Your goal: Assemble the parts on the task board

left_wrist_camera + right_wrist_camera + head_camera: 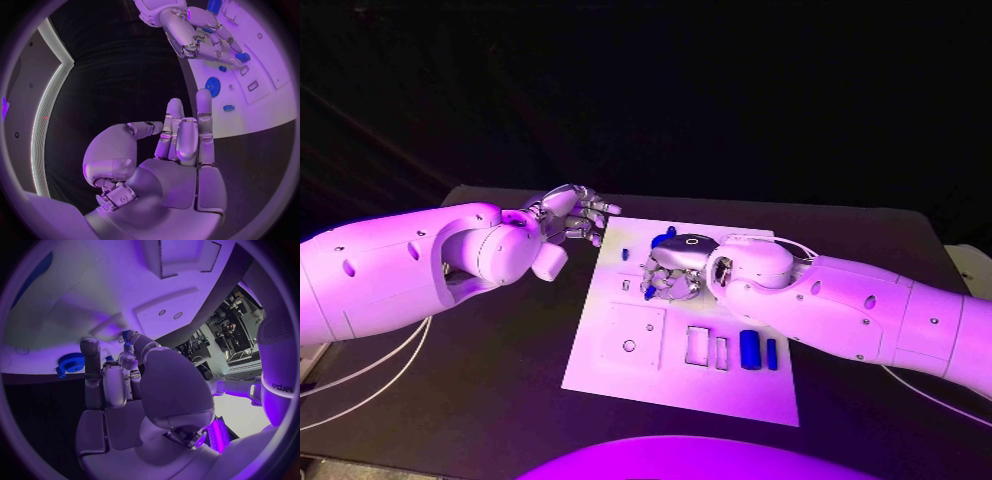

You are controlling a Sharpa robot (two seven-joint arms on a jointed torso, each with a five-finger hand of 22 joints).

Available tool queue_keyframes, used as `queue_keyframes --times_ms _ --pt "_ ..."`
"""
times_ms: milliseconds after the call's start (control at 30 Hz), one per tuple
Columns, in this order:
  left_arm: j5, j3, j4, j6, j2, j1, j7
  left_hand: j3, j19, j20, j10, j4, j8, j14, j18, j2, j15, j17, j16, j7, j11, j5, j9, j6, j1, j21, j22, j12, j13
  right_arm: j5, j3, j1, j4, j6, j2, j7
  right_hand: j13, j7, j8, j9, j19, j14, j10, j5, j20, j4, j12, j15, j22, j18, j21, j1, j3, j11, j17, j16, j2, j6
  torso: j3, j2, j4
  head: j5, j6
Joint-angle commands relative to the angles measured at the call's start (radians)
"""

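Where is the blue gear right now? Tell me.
In the left wrist view, the blue gear lies on the white board, near the edge facing the left hand and apart from the right hand.

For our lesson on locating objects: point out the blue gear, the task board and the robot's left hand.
blue gear [213, 86], left wrist view, centre of its toothed disc.
task board [689, 385], head view, bare white near edge.
left hand [178, 150], left wrist view, base of the raised fingers.

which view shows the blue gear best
The left wrist view: the blue gear lies unobstructed on the task board, teeth visible. In the right wrist view it is partly behind the right hand. In the head view I cannot pick it out.
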Motion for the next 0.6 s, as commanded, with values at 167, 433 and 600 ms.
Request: queue_keyframes --times_ms 167,433,600 --pt "0.004 0.001 0.001 0.008 0.003 0.001 -0.001 0.001 -0.005 0.004 -0.005 0.002 0.005 -0.006 0.014 0.001 0.000 -0.002 -0.005 0.000 0.001 -0.003 0.001 -0.006 0.011 -0.006 -0.001 0.007 -0.001 -0.017 0.000 -0.002 -0.005 0.020 0.003 0.006 0.001 -0.002 0.006 0.001 0.006 0.001 0.003 -0.006 -0.002 -0.006 0.007 -0.004 0.001 0.000 0.000 -0.002 0.000 -0.002 -0.002 0.006 0.009 0.008 -0.0002 0.000 0.0001 0.000 -0.003" --pt "0.004 0.001 0.001 0.009 0.003 0.001 -0.004 0.001 -0.004 0.004 -0.005 0.003 0.006 -0.006 0.014 0.001 0.000 -0.001 -0.005 0.000 0.001 -0.003 0.002 -0.006 0.012 -0.006 -0.001 0.008 -0.001 -0.018 0.000 -0.004 -0.011 0.023 0.004 0.006 0.000 -0.002 0.006 0.002 0.005 0.001 0.002 -0.007 -0.002 -0.006 0.007 -0.004 0.001 0.000 -0.002 -0.003 -0.001 -0.002 -0.003 0.006 0.009 0.009 -0.0003 0.000 0.0000 -0.001 -0.005" --pt "0.004 0.001 0.001 0.008 0.003 0.001 -0.006 0.001 -0.004 0.004 -0.005 0.003 0.006 -0.006 0.014 0.001 0.000 -0.001 -0.005 0.000 0.001 -0.003 0.002 -0.006 0.012 -0.006 -0.001 0.008 -0.001 -0.018 0.000 -0.007 -0.013 0.028 0.006 0.005 0.000 -0.003 0.009 0.003 0.005 0.000 0.002 -0.012 -0.002 -0.001 0.008 -0.004 0.001 0.001 -0.005 -0.009 -0.003 -0.002 -0.004 0.006 0.014 0.011 0.0001 0.001 0.0006 -0.001 -0.006"
